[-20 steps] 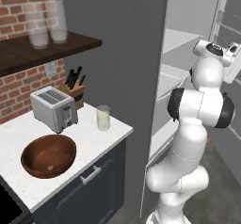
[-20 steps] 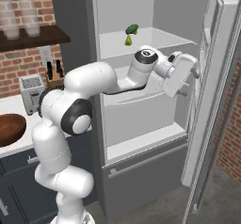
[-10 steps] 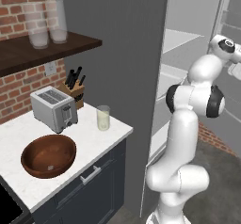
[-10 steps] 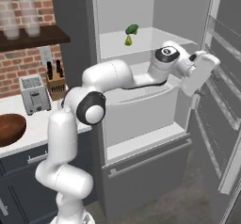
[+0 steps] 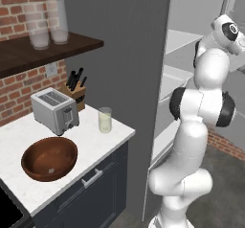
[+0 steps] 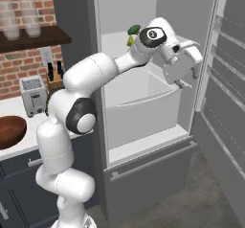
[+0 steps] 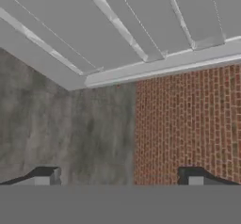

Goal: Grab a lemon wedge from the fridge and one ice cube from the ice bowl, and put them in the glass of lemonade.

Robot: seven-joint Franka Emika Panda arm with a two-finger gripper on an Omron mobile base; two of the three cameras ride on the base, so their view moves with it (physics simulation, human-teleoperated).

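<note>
The fridge [image 6: 143, 107] stands open, its door [image 6: 225, 78] swung wide to the right. On its upper shelf the small yellow-green lemon wedge [image 6: 130, 40] peeks out just left of my arm. My gripper [image 6: 187, 78] hangs open and empty in front of the upper compartment, between the shelf and the door, to the right of and below the wedge. In the hand view the gripper [image 7: 120, 178] faces the door's shelves, the floor and a brick wall. The glass of lemonade [image 5: 105, 120] stands on the counter, with the wooden ice bowl [image 5: 49, 157] in front of it. The ice cube lies in the bowl.
A toaster [image 5: 55, 109] and a knife block [image 5: 76, 90] stand at the back of the white counter [image 5: 95, 143]. Clear jars [image 5: 45, 23] sit on the wall shelf. A white fridge drawer [image 6: 143, 102] sits below the gripper.
The fridge door has swung much wider open. My hand, which was at the door, has moved up, still open.
</note>
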